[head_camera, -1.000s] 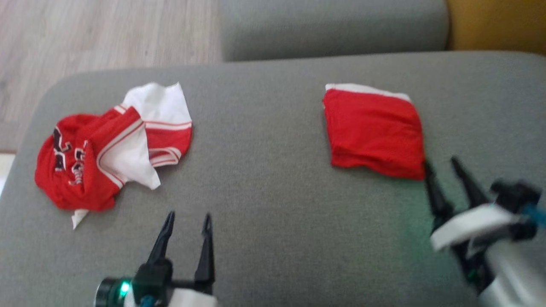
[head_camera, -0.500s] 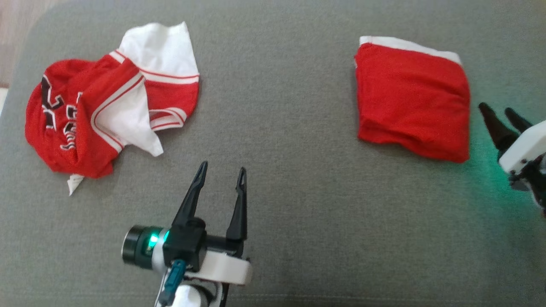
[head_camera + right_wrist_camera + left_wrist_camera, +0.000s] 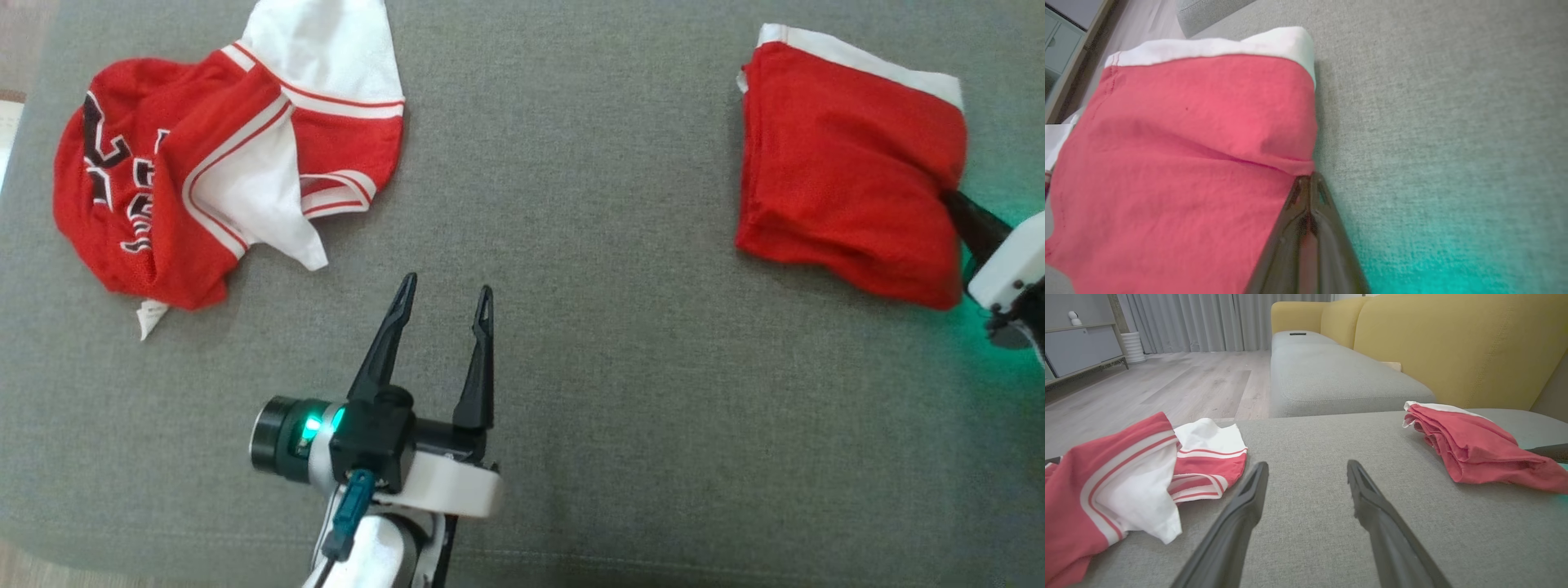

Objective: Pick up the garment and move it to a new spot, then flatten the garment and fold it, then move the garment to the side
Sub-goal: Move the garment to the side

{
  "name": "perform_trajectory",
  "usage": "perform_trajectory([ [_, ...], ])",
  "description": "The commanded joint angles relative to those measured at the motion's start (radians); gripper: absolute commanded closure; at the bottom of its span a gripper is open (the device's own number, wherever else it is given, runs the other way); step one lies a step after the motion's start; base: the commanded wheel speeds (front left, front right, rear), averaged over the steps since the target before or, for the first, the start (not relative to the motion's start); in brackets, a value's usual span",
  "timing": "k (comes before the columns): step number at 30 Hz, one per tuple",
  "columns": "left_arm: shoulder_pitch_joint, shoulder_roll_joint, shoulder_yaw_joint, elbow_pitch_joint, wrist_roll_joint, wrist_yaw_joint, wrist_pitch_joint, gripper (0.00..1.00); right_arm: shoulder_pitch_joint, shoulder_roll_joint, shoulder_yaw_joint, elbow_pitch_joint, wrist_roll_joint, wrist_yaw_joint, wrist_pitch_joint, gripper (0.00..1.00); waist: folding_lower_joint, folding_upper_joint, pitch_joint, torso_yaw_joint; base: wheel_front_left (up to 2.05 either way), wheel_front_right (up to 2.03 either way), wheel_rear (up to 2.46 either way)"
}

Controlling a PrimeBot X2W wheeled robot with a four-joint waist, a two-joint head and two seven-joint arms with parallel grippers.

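Head view: my left gripper [image 3: 446, 286] is nearest, centre, fingers wide apart above the grey cushion [image 3: 612, 367]. Further out at right, my right gripper [image 3: 957, 204] has its fingers together, pinched on the right edge of the folded garment [image 3: 849, 155], red with a white band, lying on the cushion. Far left, well apart from it, a crumpled red-and-white jersey [image 3: 204, 163]. Left wrist view, beyond both: second cushion [image 3: 1339, 375], yellow backrest [image 3: 1453, 347].
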Motion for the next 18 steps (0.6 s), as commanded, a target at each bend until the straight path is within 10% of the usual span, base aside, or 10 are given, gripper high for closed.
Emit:
perform_trajectory([
  [1, -0.033, -0.003, 0.022, -0.035, -0.009, 0.013, -0.008, 0.00, -0.005, -0.052, 0.017, -0.028, 0.003, 0.007, -0.004, 1.00, -0.0001, 0.0000, 0.012, -0.003, 0.00, 0.00, 0.00],
  [18, -0.216, -0.003, -0.016, -0.072, 0.027, -0.023, -0.008, 0.00, 0.000, -0.417, -0.041, -0.171, -0.066, 0.007, -0.107, 1.00, -0.0001, 0.0000, 0.225, -0.142, 0.00, 0.00, 0.00],
])
